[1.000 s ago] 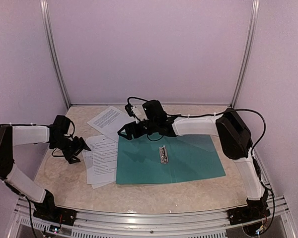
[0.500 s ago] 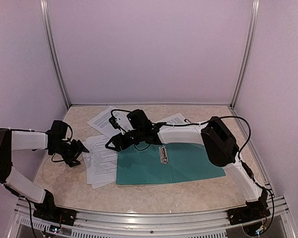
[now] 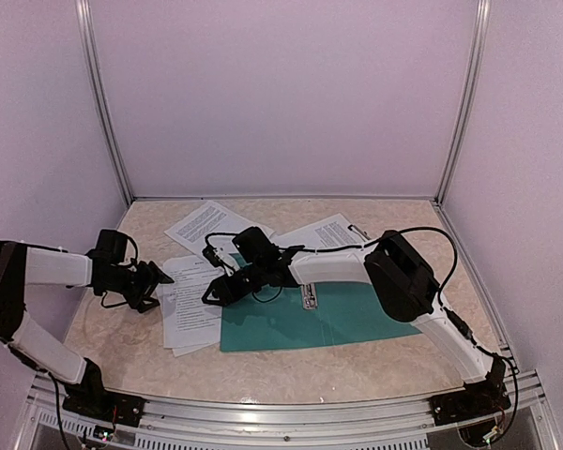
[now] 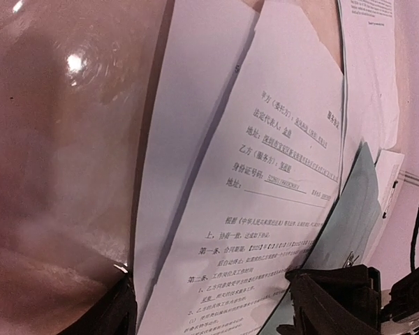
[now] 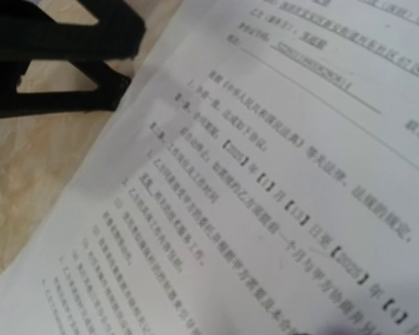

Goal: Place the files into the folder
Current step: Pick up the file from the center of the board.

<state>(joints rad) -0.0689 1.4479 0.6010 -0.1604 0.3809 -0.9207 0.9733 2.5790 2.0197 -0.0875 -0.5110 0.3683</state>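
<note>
Left of the folder (image 3: 357, 317), which lies open on the surface (image 3: 291, 366), the files (image 3: 190, 307) sit in a loose stack, none yet inside; I judge this the picking-up step. My right tool (image 3: 218, 291) hangs low over the stack where it meets the folder's left edge; whether it is spread or pinching paper I cannot tell. My left tool (image 3: 153, 281) sits at the stack's side away from the folder, spread wide, gripping nothing. Next I would need to nip the top sheet's edge, lift it without creasing, and draw it onto the folder, beside the silver clip (image 3: 308, 295).
</note>
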